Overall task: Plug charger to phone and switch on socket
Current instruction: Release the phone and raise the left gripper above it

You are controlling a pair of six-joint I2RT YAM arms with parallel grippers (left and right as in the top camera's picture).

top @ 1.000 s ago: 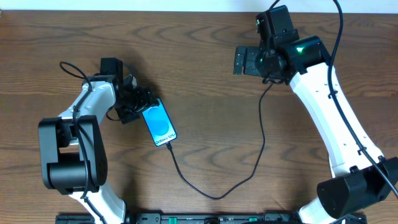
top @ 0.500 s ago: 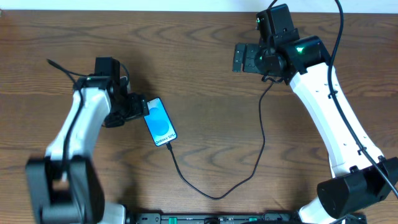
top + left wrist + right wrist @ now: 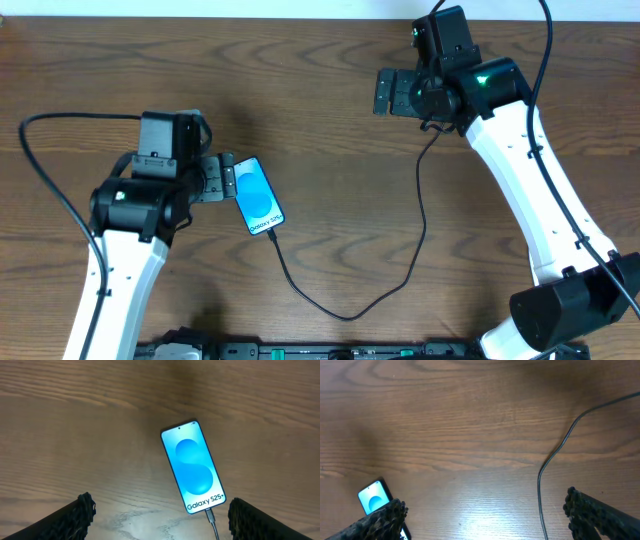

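Beside one phone (image 3: 256, 196) — one charger (image 3: 420, 220) seemingly plugged in — left gripper (image 3: 228, 178) stands spread; well away, right gripper (image 3: 383, 95) spread too.

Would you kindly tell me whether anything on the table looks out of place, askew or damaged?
Nothing looks damaged or spilled. The phone lies slightly askew, and the charger cable trails from its lower end in a loose loop. The socket shows in no view.

The phone (image 3: 194, 467) has a black frame and a pale blue screen with a brighter blue rounded shape and dark lettering. The charger (image 3: 539, 491) is black. The worktop (image 3: 300, 80) is brown wood grain. The left arm (image 3: 120, 270) and right arm (image 3: 520, 170) are white with black joints.
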